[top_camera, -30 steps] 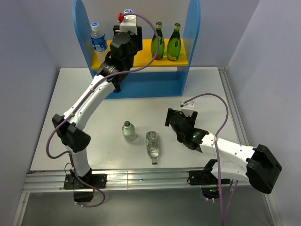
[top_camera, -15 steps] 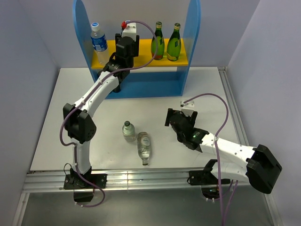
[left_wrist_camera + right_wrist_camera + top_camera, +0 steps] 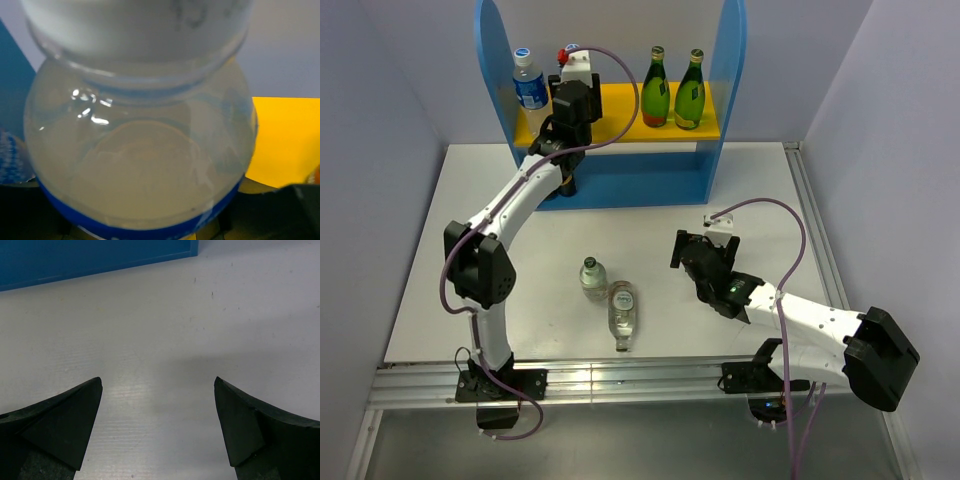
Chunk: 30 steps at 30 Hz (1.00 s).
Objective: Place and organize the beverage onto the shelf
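The shelf (image 3: 730, 70) stands at the back of the table. On its yellow upper board (image 3: 617, 103) stand two green bottles (image 3: 672, 90) at the right and a blue-label bottle (image 3: 528, 86) at the left. My left gripper (image 3: 570, 80) is shut on the second blue-label bottle (image 3: 140, 160) over the board, just right of the first, whose label shows at the left edge of the left wrist view (image 3: 9, 156). A short clear bottle (image 3: 591, 278) stands on the table; another (image 3: 620, 313) lies beside it. My right gripper (image 3: 686, 252) is open and empty, low over bare table (image 3: 157, 415).
The shelf's blue base (image 3: 630, 180) shows dark bottles on it at the left in the top view. Grey walls close in both sides of the white table (image 3: 750, 200). A metal rail (image 3: 620, 378) runs along the near edge.
My left gripper has carried the blue-label bottle leftward along the upper board toward the other one. The lying short bottle has rolled a little left. The right arm has not moved.
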Motion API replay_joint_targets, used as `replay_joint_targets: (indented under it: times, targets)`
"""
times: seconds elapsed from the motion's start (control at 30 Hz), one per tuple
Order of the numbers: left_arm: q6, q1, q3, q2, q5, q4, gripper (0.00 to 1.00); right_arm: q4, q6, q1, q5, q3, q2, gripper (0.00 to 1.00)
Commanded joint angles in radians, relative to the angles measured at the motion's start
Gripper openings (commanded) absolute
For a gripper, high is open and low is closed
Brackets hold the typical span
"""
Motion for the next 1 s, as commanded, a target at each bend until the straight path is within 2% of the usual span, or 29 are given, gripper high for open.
replay_joint_targets:
  times: [0.0, 0.07, 0.1, 0.17, 0.2, 0.37, 0.4, 0.43, 0.6, 0.97]
  targets:
    - [-0.027, 0.022, -0.020, -0.088, -0.013, 0.070, 0.20, 0.026, 0.001, -0.008, 0.012, 0.041, -0.007, 1.00]
    - [-0.028, 0.027, -0.037, -0.102, -0.005, 0.070, 0.25, 0.026, 0.002, -0.008, 0.015, 0.042, -0.004, 1.00]
    - [-0.031, 0.031, -0.043, -0.105, 0.003, 0.071, 0.37, 0.026, 0.002, -0.008, 0.013, 0.044, -0.004, 1.00]
    - [-0.030, 0.034, -0.057, -0.114, 0.010, 0.073, 0.45, 0.026, 0.001, -0.008, 0.015, 0.044, -0.004, 1.00]
    - [-0.025, 0.034, -0.059, -0.114, 0.012, 0.074, 0.55, 0.026, 0.002, -0.008, 0.015, 0.044, -0.004, 1.00]
    - [-0.025, 0.034, -0.072, -0.122, 0.016, 0.068, 0.75, 0.026, 0.001, -0.008, 0.015, 0.044, -0.004, 1.00]
    - [-0.025, 0.034, -0.074, -0.123, 0.021, 0.070, 0.89, 0.026, 0.002, -0.008, 0.015, 0.044, -0.004, 1.00]
    - [-0.024, 0.034, -0.074, -0.123, 0.024, 0.068, 0.93, 0.026, 0.002, -0.008, 0.016, 0.045, -0.002, 1.00]
    - [-0.035, 0.034, -0.091, -0.142, 0.033, 0.063, 0.99, 0.026, 0.002, -0.008, 0.019, 0.045, -0.004, 1.00]
    - [-0.059, 0.016, -0.175, -0.212, 0.061, 0.043, 0.99, 0.026, 0.001, -0.008, 0.024, 0.047, -0.005, 1.00]
